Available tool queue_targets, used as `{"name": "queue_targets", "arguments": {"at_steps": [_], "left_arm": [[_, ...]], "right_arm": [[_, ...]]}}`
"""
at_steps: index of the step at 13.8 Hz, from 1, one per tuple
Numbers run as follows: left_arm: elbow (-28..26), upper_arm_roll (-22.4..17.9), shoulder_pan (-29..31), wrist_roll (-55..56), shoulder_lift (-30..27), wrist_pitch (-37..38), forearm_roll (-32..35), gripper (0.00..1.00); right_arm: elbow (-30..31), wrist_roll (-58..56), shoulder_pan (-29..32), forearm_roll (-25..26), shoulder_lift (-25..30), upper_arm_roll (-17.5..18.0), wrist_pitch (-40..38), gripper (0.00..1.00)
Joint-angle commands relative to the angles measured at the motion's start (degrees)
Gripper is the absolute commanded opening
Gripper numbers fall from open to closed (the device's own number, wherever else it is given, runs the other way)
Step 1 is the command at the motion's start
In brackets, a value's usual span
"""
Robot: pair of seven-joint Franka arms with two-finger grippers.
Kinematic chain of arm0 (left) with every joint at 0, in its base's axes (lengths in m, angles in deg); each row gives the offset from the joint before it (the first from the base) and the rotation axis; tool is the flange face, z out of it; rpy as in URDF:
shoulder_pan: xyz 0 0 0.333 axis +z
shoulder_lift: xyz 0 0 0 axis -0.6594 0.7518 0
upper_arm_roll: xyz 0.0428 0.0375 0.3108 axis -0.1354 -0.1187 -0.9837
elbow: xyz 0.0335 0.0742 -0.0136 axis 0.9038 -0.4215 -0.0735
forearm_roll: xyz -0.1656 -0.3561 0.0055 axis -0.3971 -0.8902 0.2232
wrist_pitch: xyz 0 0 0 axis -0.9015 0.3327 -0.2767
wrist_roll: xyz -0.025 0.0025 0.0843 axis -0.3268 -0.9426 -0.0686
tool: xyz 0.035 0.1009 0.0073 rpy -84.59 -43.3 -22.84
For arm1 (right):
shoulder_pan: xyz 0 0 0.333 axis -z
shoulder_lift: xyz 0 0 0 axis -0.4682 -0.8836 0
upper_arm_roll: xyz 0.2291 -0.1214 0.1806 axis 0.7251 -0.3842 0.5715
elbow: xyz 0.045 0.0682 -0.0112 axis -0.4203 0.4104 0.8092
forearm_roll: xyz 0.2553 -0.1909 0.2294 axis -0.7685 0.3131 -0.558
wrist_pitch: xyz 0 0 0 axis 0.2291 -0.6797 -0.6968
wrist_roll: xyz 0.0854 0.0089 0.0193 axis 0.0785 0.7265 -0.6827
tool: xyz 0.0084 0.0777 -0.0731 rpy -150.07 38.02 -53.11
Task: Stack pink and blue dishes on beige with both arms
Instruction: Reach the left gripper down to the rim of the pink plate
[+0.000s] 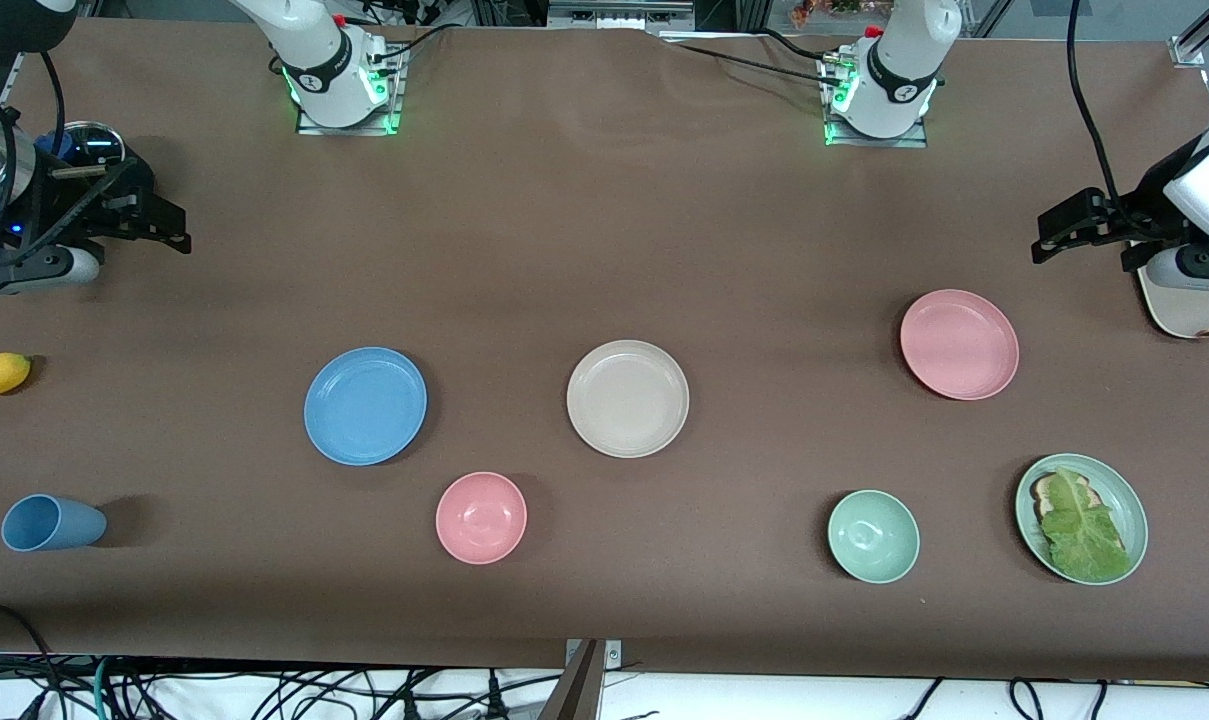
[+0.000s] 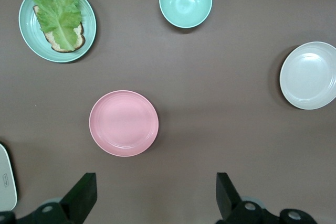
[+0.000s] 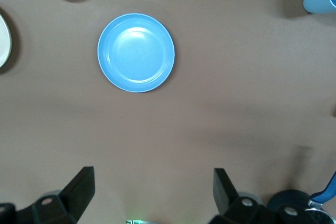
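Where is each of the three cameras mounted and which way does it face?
Front view: high across the table, facing both arm bases; left gripper and right gripper hang open at the table's ends.
Left wrist view: looks down past its open fingers at the pink plate.
Right wrist view: looks down past its open fingers at the blue plate.
Shared: both wrist views catch the beige plate.
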Motion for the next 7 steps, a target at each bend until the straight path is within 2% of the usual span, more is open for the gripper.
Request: {"name": "queue_targets", "arguments": {"at_steps": [1,7], "left_arm": [[1.14,-0.15,0.06,-0.06,0.94,-0.41,-0.58,1.00],[1.14,0.02,-0.20,0.20,7.17,-3.04,-0.58,1.00]], "right_arm": [[-0.47,0.46,0.09,-0.09,0.14,-0.07,0.18,1.00],[-0.38,0.46,0.44,-0.09,-0.21,-0.16,3.26,1.00]]}}
